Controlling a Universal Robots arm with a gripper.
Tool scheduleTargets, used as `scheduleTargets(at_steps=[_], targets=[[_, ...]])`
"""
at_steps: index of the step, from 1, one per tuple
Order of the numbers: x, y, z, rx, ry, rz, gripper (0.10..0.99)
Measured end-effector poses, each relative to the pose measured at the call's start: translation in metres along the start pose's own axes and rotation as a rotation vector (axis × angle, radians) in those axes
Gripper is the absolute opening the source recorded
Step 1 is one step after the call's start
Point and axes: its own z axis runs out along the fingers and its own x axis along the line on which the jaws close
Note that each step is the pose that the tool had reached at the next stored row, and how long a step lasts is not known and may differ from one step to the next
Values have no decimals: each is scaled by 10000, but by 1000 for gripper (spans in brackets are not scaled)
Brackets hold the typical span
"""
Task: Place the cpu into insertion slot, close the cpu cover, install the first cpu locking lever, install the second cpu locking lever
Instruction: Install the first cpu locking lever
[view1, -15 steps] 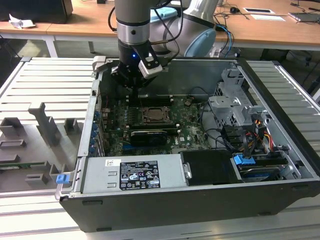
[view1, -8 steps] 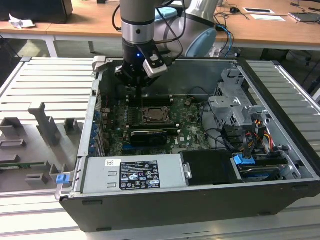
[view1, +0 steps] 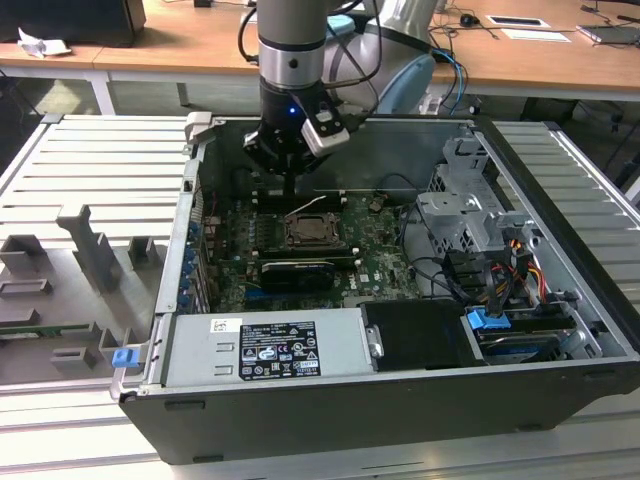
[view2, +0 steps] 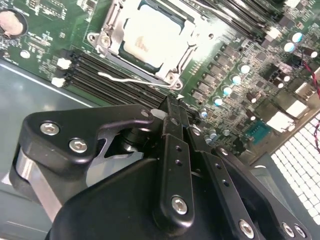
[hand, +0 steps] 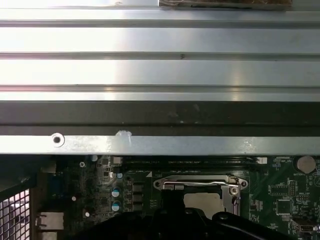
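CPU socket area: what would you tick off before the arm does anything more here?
1. Is the cpu seated in its socket? Ok, it lies flat inside.
2. Is the cpu cover closed? Ok, the frame lies down around the chip.
3. Is the first locking lever latched? Not ok, the thin wire looks lifted off the socket's edge.
4. Is the second locking lever latched? Cannot tell.
5. Is the gripper free? Ok, it is shut with nothing in it and hovers close to the raised wire.
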Motion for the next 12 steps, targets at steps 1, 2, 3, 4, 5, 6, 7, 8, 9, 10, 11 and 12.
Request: scheduleTargets(at_steps=[1, 2, 3, 4, 5, 6, 7, 8, 9, 10, 11, 12], targets=[[-28, 0, 1, 0, 0, -1, 106], [-42, 0, 1, 0, 0, -1, 106], [-58, 0, 2, 0, 0, -2, 106], [-98, 0, 3, 0, 0, 0, 106], [-120, 0, 3, 0, 0, 0, 106], [-134, 0, 4, 0, 0, -1, 106], [-166, 0, 5, 0, 0, -1, 106], [-184, 0, 5, 0, 0, 0, 106], [-197, 0, 6, 0, 0, 0, 106], [-224, 0, 7, 0, 0, -1, 106], [-245, 0, 8, 0, 0, -1, 106], [-268, -1, 9, 0, 0, -2, 106]])
